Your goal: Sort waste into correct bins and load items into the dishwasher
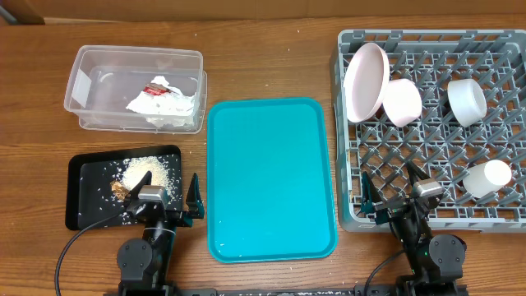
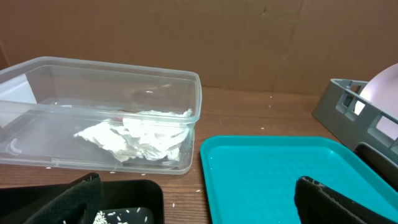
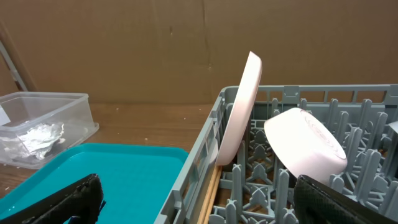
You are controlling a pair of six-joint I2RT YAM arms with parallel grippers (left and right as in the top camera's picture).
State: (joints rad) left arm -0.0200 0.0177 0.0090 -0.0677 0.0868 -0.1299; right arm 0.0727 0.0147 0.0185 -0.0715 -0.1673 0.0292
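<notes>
The wrapper (image 1: pixel 164 100) lies crumpled in the clear tub (image 1: pixel 99 62), which sits left of the teal tray (image 1: pixel 271 177) toward its far corner. Nearer me, also left of the teal tray, is the black tray (image 1: pixel 82 177). It holds a heap of rice (image 1: pixel 148 171) with stray grains around it and a small brown scrap (image 1: pixel 121 190) at the heap's edge.

Right of the teal tray stands the grey rack (image 1: pixel 345 123). The plate (image 1: pixel 366 80) stands on edge in the rack's far corner closest to the teal tray. The pink bowl (image 1: pixel 402 102) is tipped just beside it, the pale bowl (image 1: pixel 467 101) further along, and the cup (image 1: pixel 487 178) lies on its side farthest from the teal tray.

My left gripper (image 2: pixel 202 208) sits over the black tray's right edge, jaws wide apart and holding nothing. My right gripper (image 3: pixel 199 208) sits over the near left part of the rack, jaws likewise apart and holding nothing.
</notes>
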